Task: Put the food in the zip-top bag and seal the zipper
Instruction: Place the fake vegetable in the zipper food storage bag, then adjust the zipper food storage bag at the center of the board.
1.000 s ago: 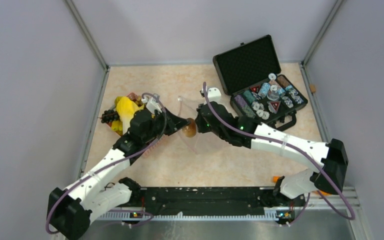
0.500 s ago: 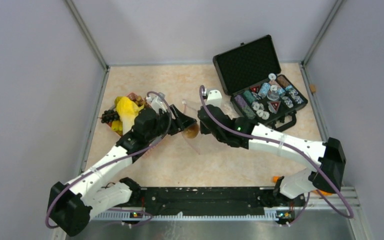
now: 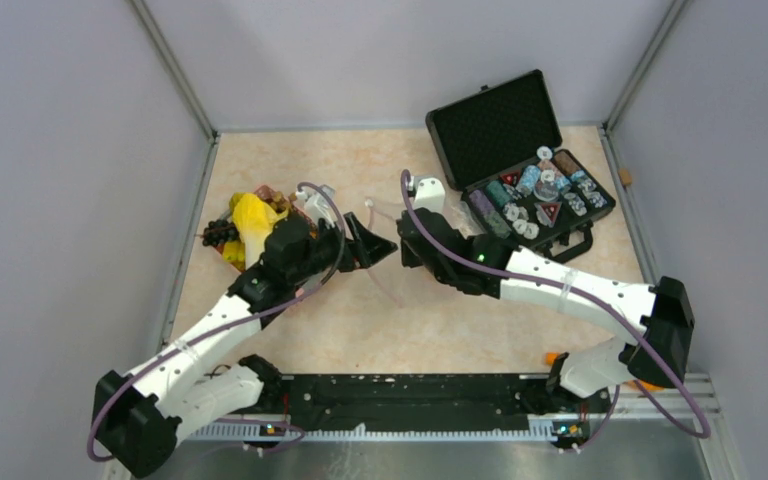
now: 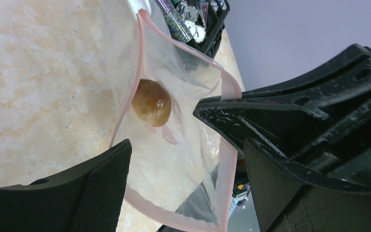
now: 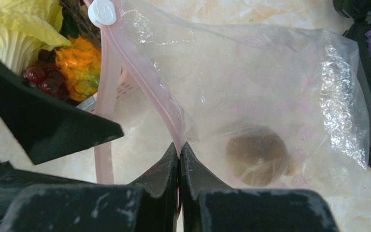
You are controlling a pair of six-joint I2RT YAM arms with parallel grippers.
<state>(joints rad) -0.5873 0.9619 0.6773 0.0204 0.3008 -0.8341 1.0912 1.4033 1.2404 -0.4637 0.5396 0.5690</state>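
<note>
Robotics laboratory work cell. Plain grey panels [image 3: 70, 150] set in aluminium frame posts [image 3: 172, 70] enclose a beige, stone-patterned tabletop [image 3: 440, 325] on three sides. Two white-and-black manipulator arms, the left arm [image 3: 175, 360] and the right arm [image 3: 570, 285], are bolted to a black mounting rail [image 3: 410, 390] along the near edge, and purple cables [image 3: 406, 205] run along their links. The objects on the table read as staged test props: a heap of toy food [image 3: 245, 222], a clear zip-top bag [image 5: 270, 87], and an open black foam-lined case [image 3: 505, 125] holding poker chips [image 3: 540, 190]. Each wrist carries its own camera view, as on an instrumented data-collection rig.
</note>
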